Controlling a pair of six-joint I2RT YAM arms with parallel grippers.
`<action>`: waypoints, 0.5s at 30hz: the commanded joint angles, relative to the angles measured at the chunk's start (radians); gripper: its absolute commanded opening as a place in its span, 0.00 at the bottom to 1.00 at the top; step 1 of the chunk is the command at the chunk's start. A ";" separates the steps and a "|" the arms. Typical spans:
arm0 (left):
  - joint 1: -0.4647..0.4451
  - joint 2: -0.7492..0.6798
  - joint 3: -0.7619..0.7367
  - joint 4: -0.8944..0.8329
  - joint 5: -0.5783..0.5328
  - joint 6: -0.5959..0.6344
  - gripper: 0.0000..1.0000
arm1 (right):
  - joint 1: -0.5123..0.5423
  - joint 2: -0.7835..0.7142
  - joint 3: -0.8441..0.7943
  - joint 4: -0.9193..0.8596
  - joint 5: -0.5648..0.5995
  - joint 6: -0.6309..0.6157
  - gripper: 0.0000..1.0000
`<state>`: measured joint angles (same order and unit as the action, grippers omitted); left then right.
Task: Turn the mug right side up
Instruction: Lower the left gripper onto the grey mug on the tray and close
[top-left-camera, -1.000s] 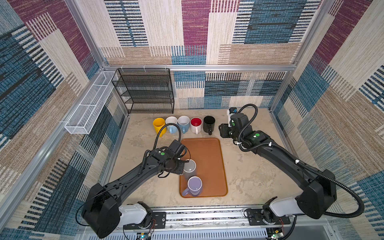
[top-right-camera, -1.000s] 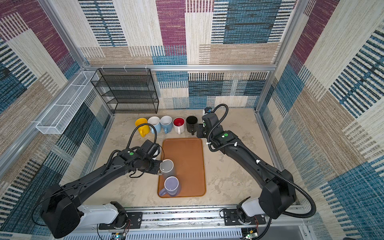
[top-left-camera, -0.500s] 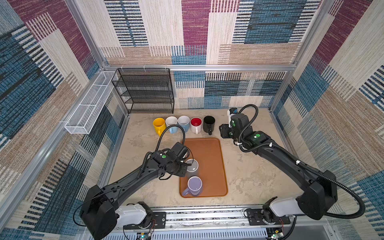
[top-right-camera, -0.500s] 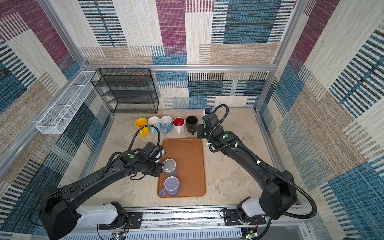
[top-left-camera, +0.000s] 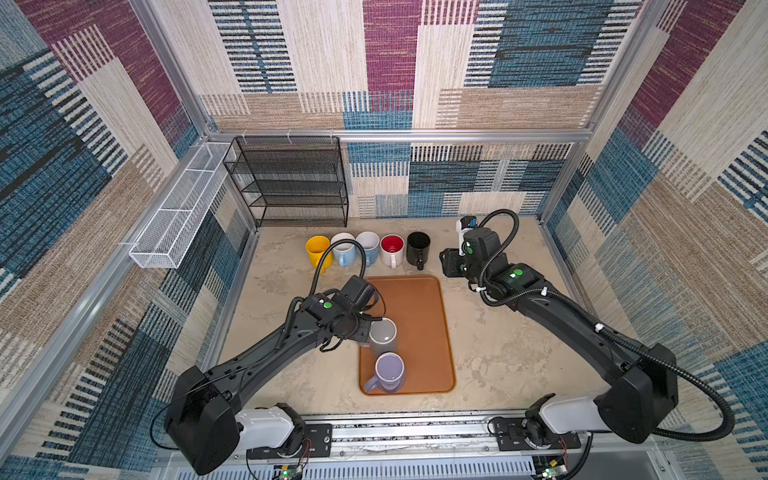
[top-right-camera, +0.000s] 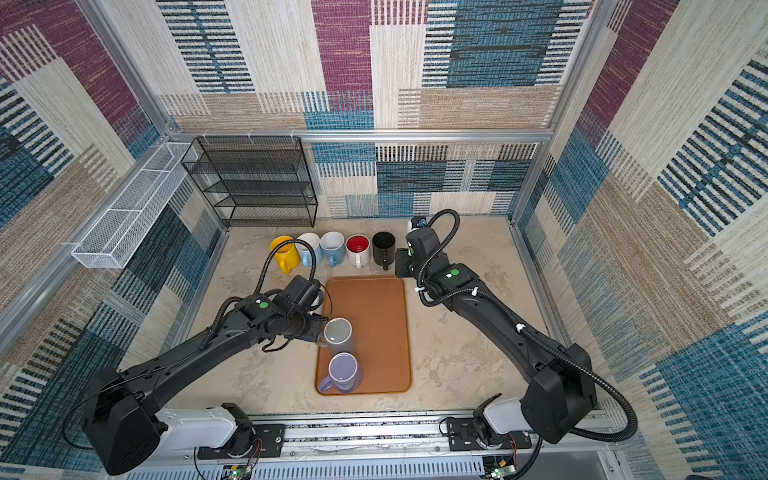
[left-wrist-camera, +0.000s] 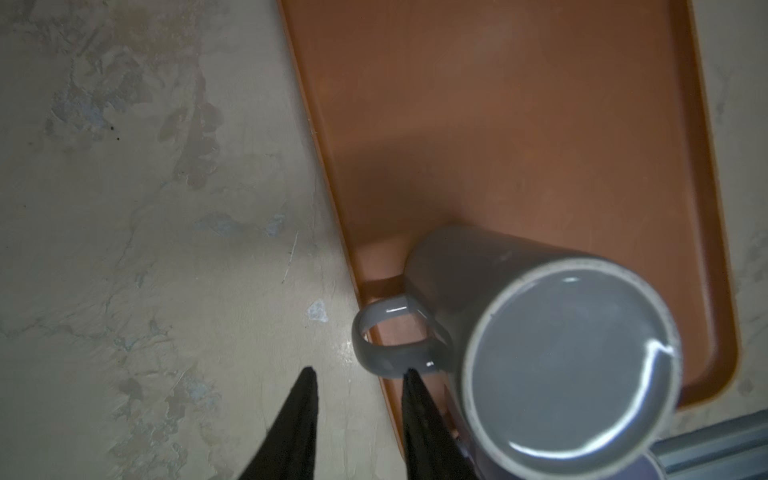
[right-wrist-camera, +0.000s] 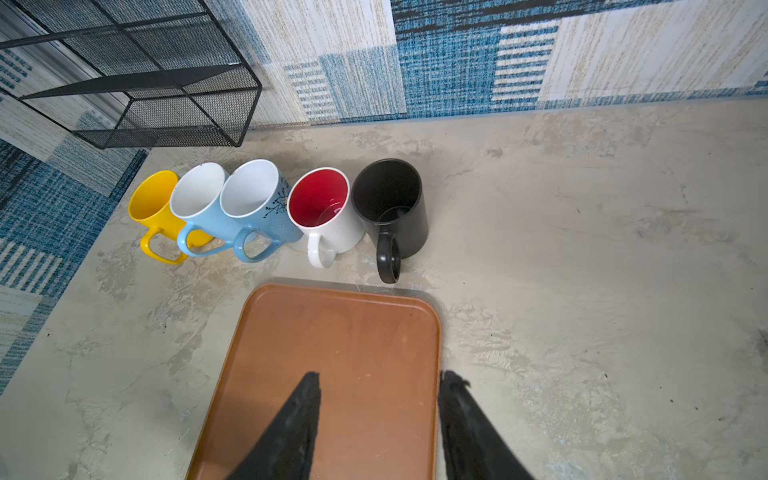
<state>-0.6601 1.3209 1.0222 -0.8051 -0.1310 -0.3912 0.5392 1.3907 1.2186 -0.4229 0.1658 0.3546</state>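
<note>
Patterned walls enclose the table (top-left-camera: 498, 353); in a top view the grey mug (top-left-camera: 382, 336) stands base-up on the tray (top-left-camera: 415, 303), shifted slightly right since a second ago. In the left wrist view your left gripper (left-wrist-camera: 357, 374), narrowly parted and empty, faces the handle (left-wrist-camera: 390, 359). In the right wrist view your right gripper (right-wrist-camera: 381, 376) is wider and empty. You haven't started the flip.

blk arms (top-left-camera: 266, 353), green dots (top-left-camera: 327, 305), ribbed cables (top-left-camera: 503, 211), wht bases (top-left-camera: 266, 426)
</note>
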 joint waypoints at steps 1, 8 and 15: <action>0.014 0.034 0.019 0.027 -0.002 0.010 0.32 | 0.001 -0.011 0.002 0.022 0.005 0.003 0.49; 0.033 0.131 0.050 0.043 0.041 0.061 0.31 | 0.001 -0.023 -0.002 0.019 0.009 0.004 0.49; 0.032 0.147 0.013 0.028 0.105 0.053 0.29 | 0.001 -0.029 -0.003 0.013 0.017 0.004 0.49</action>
<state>-0.6289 1.4807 1.0515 -0.7670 -0.0647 -0.3447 0.5392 1.3697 1.2167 -0.4244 0.1688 0.3546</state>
